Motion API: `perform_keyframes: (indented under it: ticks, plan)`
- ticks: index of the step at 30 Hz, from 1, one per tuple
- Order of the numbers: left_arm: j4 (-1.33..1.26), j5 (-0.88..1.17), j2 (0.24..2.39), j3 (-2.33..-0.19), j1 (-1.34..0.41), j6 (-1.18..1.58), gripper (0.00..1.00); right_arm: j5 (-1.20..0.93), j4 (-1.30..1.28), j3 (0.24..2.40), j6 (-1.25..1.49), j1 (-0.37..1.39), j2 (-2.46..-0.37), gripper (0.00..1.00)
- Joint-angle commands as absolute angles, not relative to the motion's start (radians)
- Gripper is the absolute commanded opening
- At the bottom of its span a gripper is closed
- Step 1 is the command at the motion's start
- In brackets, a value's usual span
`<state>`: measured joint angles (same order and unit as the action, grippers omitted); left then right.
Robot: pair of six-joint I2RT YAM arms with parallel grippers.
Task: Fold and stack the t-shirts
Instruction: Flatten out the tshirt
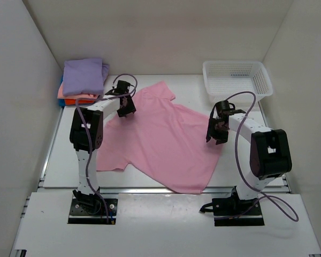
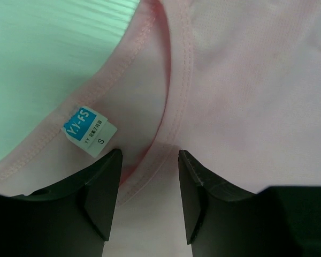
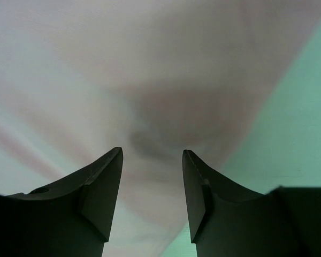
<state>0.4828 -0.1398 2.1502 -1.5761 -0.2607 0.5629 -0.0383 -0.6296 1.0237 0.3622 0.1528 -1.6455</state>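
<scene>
Top view: light pink t-shirt (image 1: 160, 142) spread flat at centre of the white table (image 1: 64, 160), skewed, neck end toward 11 o'clock, hem toward 5 o'clock, one sleeve out at 8 o'clock

Folded stack (image 1: 84, 81) in the far corner at 10 o'clock, apart from the pink shirt: lavender t-shirt (image 1: 85, 75) on top, salmon edge (image 1: 61, 92) under it, then an orange edge, blue edge at the bottom

White mesh basket (image 1: 237, 79) at 1 o'clock, well apart from the stack

Left gripper (image 1: 125, 104) over the shirt's neck end, at 11 o'clock of the cloth. Wrist view: fingers (image 2: 101, 187) parted, moderate gap, the ribbed collar (image 2: 176, 80) running between them; nothing pinched. Neck label (image 2: 89, 130), white and blue, marked S, just beside the left finger at 11 o'clock

Right gripper (image 1: 216, 134) at the shirt's 3 o'clock edge. Wrist view blurred: fingers (image 3: 99, 198) spread, pink cloth below the gap, bare table at 3 o'clock; nothing held. Contact with the cloth: cannot tell
</scene>
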Motion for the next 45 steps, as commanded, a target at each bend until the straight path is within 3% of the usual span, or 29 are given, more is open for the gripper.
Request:
perform_keyframes:
  ticks: [1, 10, 18, 27, 32, 35, 37, 41, 45]
  plan:
    - [0.609, -0.196, 2.128, -1.542, -0.261, 0.499, 0.58, -0.003, -0.658, 1.086, 0.338, 0.149, -1.692, 0.47]
    - [0.577, -0.172, 2.000, -1.346, -0.233, 0.477, 0.59, 0.026, -0.739, 1.325, 0.304, 0.204, -1.946, 0.48]
    - [0.555, -0.190, 1.901, -1.266, -0.193, 0.471, 0.59, 0.119, -0.888, 1.705, 0.279, 0.213, -2.173, 0.48]
    - [0.537, -0.183, 1.816, -1.426, -0.198, 0.506, 0.60, 0.250, -0.845, 1.821, 0.206, 0.284, -2.046, 0.49]
    - [0.569, -0.143, 1.787, -1.462, -0.196, 0.508, 0.61, 0.239, -0.839, 1.727, 0.212, 0.307, -1.902, 0.50]
    - [0.575, -0.109, 1.724, -1.389, -0.180, 0.477, 0.61, 0.226, -0.825, 1.562, 0.254, 0.331, -1.780, 0.51]
    - [0.600, -0.117, 1.626, -1.254, -0.184, 0.404, 0.62, 0.166, -0.776, 1.280, 0.340, 0.351, -1.634, 0.51]
    - [0.533, -0.130, 1.467, -1.034, -0.196, 0.351, 0.66, 0.095, -0.667, 0.971, 0.452, 0.386, -1.400, 0.48]
    - [0.442, -0.106, 1.480, -1.020, -0.221, 0.385, 0.65, -0.047, -0.516, 0.722, 0.544, 0.390, -1.229, 0.37]
